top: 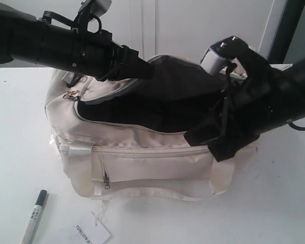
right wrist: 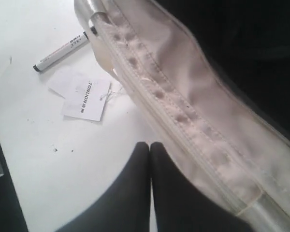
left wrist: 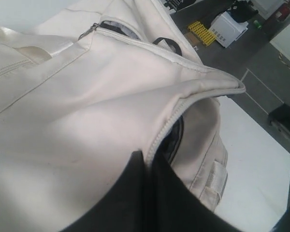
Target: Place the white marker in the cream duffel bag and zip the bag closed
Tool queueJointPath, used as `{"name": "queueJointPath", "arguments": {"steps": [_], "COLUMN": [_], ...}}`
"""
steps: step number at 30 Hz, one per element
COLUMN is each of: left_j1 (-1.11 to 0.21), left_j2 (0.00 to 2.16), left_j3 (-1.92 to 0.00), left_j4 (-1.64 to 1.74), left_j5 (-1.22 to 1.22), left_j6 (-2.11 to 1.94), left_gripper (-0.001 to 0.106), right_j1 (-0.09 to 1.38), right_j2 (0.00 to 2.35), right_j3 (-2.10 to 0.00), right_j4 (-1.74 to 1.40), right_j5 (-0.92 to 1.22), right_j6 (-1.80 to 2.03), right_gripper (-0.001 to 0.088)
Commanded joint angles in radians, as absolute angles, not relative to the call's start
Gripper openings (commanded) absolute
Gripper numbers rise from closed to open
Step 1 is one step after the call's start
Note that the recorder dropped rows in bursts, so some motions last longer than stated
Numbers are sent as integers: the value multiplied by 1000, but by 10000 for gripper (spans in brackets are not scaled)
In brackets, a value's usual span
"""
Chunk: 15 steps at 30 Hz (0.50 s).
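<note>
The cream duffel bag lies in the middle of the white table with its top zip open and the dark lining showing. My left gripper is shut on the far zip edge of the bag, with the zip band pinched between its fingertips. At the bag's near right rim, my right gripper is shut and holds nothing; its tips sit beside the bag's zip band. The white marker with its dark cap lies on the table left of the bag's front, also visible in the right wrist view.
A white printed paper tag lies near the table's front edge beside the marker, the same tag showing in the right wrist view. A small zip pocket is on the bag's front. The table's right edge drops to a dark floor.
</note>
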<state>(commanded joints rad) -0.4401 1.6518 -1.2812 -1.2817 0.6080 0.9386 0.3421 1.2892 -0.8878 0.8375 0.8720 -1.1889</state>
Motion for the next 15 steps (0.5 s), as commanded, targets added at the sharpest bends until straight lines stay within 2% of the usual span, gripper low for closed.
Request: {"name": "queueJointPath", "arguments": {"steps": [15], "left_j1": [-440], "left_j2": [1652], "left_j3": [-1281], "left_j4": [-1282], "left_j5": [608], "left_j6": [941], "left_gripper": [0], "right_j1": [563], "right_j2": [1262], "right_j3": [-825], "right_j4": [833], "right_j5": [596], "right_j6": [-1418], "right_gripper": [0]}}
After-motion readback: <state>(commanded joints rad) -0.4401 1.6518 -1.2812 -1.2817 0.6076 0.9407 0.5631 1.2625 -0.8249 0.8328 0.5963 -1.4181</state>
